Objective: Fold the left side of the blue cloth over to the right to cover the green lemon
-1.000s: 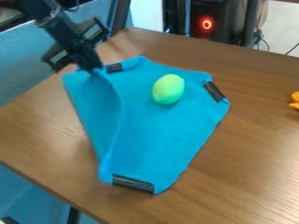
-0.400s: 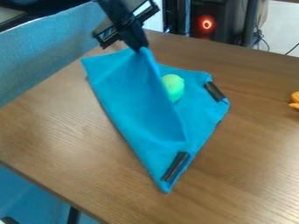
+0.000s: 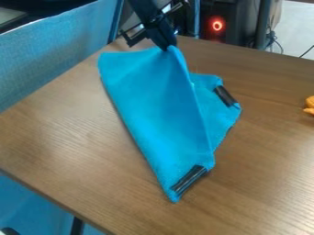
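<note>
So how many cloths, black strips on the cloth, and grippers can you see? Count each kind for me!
Cloth: 1, blue, with a corner held up
Black strips plainly in sight on the cloth: 2
Gripper: 1, holding the cloth
Total: 4

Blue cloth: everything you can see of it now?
The blue cloth looks like soft, matte fabric. One black strip marks its right corner, another black strip its near end. It lies partly folded over on the brown table, its far edge pinched and raised by the gripper, a ridge running down from there.
</note>
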`<state>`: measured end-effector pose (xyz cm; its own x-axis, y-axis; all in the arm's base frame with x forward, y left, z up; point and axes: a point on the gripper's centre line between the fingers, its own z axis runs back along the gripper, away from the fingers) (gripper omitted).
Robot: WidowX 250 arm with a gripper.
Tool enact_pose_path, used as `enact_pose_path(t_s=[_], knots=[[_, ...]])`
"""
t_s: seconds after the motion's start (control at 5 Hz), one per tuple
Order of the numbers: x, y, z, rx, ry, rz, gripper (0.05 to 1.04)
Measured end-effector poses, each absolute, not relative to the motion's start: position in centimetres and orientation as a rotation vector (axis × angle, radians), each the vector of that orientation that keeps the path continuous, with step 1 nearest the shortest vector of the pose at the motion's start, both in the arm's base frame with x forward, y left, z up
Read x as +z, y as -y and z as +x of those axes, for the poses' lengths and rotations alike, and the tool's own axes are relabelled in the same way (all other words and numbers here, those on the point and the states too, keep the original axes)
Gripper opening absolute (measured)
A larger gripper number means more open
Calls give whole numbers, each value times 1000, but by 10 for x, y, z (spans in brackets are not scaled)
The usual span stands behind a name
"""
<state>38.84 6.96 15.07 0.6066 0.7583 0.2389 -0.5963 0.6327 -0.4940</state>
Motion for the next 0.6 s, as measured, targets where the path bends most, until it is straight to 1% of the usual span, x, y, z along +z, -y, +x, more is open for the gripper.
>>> enact_pose_path(t_s=[0.4,0.6], knots=[[149,-55,406,777,456,-385,59],[145,-52,411,759,458,-381,85]])
